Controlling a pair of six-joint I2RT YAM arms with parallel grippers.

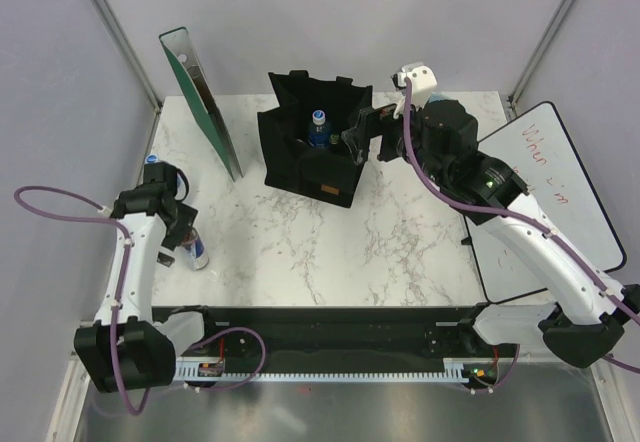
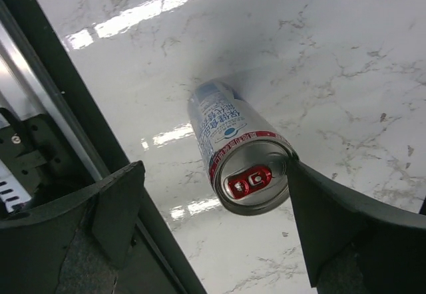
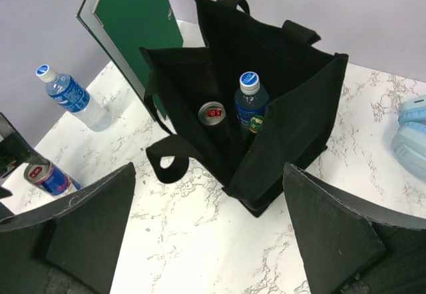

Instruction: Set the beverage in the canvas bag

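Note:
The beverage, a silver-and-blue can with a red tab, stands upright on the marble table near the left edge; it also shows in the right wrist view. My left gripper is open around the can, which sits nearer the right finger, at its rim. The black canvas bag stands open at the table's back middle. It holds a can, a blue-capped bottle and a green-capped bottle. My right gripper is open and empty beside the bag's right side.
A water bottle stands at the left behind the can. A green board leans upright left of the bag. A whiteboard lies at the right edge. A pale blue object sits right of the bag.

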